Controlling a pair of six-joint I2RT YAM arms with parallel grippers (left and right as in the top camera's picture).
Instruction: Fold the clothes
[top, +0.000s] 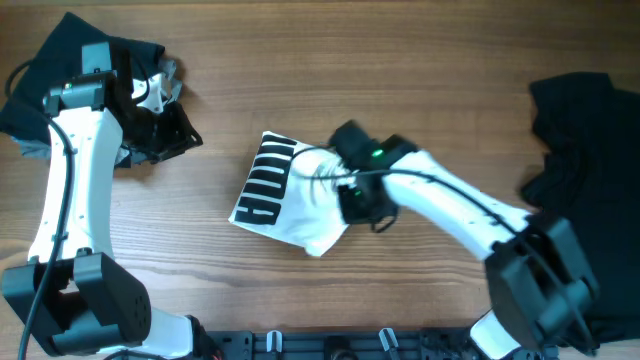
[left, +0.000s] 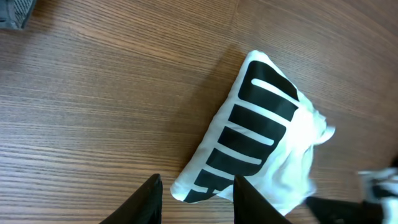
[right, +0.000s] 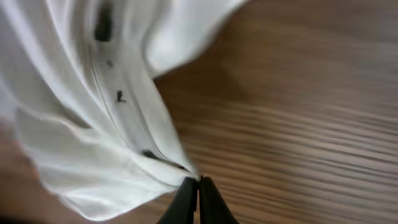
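Both fingers of your right hand (right: 198, 194) are pinched tight on the ribbed edge of the white T-shirt (top: 285, 195), which lies bunched in the middle of the table (top: 420, 80), seemingly to pull that side over. Your left hand (left: 198, 202) hangs empty, fingers apart, near the black garments (top: 35, 70), apparently waiting its turn.

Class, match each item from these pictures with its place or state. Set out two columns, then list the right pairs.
Items:
1. left tool
2. right tool
3. white T-shirt
4. black garment

Places or states:
A. heaped at the table's right edge
B. shut on white fabric
C. open, holding nothing
D. mid-table, black bars facing up

Pairs: 1-C, 2-B, 3-D, 4-A
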